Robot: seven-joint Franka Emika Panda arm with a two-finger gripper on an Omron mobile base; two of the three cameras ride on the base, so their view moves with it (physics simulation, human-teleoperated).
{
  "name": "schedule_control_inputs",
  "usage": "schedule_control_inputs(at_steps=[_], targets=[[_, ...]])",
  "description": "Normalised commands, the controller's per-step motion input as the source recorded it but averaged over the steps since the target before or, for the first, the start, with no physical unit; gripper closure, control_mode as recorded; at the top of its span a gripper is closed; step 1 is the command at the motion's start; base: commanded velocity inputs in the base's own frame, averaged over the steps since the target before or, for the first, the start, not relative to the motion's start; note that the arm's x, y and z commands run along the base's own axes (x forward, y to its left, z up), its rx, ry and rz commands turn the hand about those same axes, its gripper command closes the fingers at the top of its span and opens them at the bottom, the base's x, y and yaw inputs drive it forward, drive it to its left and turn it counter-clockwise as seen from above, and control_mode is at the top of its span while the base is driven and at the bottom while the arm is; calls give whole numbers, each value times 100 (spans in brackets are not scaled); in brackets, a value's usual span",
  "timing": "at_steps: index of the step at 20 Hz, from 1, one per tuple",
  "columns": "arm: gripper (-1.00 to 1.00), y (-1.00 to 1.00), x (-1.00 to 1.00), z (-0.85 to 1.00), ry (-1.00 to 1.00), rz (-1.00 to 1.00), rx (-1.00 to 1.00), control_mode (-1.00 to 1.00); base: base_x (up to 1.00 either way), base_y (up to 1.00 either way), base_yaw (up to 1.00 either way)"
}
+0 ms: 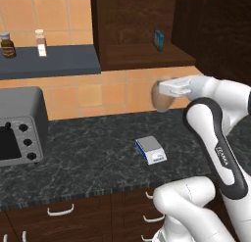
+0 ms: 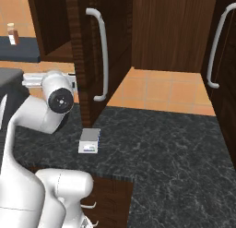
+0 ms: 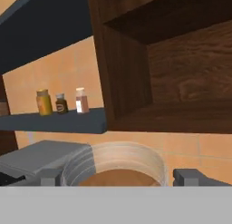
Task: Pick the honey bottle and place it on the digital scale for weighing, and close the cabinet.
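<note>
honey bottle (image 3: 118, 168): right up in our face
labels: too blurry for us to read
gripper (image 1: 164, 96): we've got it clamped on the bottle, above the counter (image 1: 98, 148)

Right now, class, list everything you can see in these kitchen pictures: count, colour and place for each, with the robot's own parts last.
honey bottle: one, tan-brown, pale lid, held in the air above the counter.
digital scale: one, grey top, blue sides, on the counter.
cabinet: one, dark brown, door open.
blue box: one, on the cabinet shelf.
toaster oven: one, grey, counter's left.
labelled bottles: three, on the dark wall shelf.
counter: one, black marbled.
claw: one, white, shut on the honey bottle.
</note>
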Motion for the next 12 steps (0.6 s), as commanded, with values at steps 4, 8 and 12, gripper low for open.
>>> schedule_control_inputs(at_steps=[4, 8, 12], targets=[[100, -2, 13, -84, 0, 27, -4, -100, 0, 0, 0], [100, 6, 34, -89, -2, 15, -9, -100, 0, 0, 0], [100, 14, 47, -65, -1, 0, -4, -100, 0, 0, 0]])
